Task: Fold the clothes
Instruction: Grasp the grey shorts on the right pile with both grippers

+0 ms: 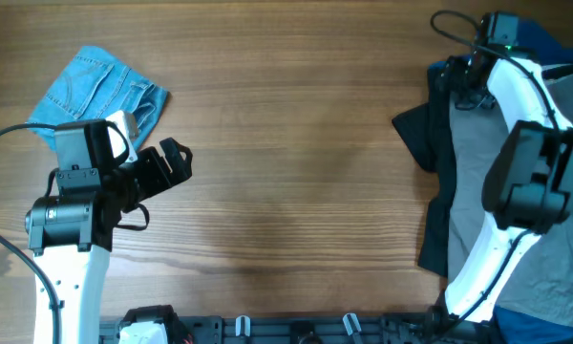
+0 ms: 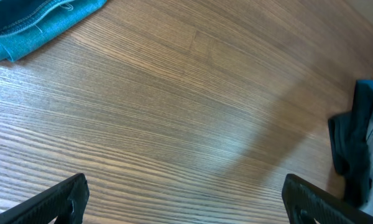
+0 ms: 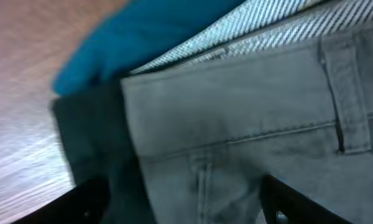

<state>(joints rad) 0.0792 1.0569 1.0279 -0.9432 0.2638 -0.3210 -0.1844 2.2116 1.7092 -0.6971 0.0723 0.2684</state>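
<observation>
The grey shorts (image 1: 473, 162) lie in a pile at the right edge, on top of black (image 1: 422, 134) and dark-blue pieces (image 1: 544, 43). In the right wrist view their waistband and belt loop (image 3: 267, 106) fill the frame, with a black piece (image 3: 90, 137) and a blue piece (image 3: 155, 34) beside them. My right gripper (image 1: 461, 72) is open just above the grey waistband, fingers (image 3: 186, 202) either side of it. Folded light-blue denim shorts (image 1: 100, 91) lie at the far left. My left gripper (image 1: 172, 162) is open and empty over bare wood (image 2: 183, 199).
The wooden table (image 1: 296, 172) stretches between the two clothes spots. The denim's edge shows at the top left of the left wrist view (image 2: 31, 25); the dark pile shows at its right edge (image 2: 354, 143). A rail with clips (image 1: 296, 330) runs along the front edge.
</observation>
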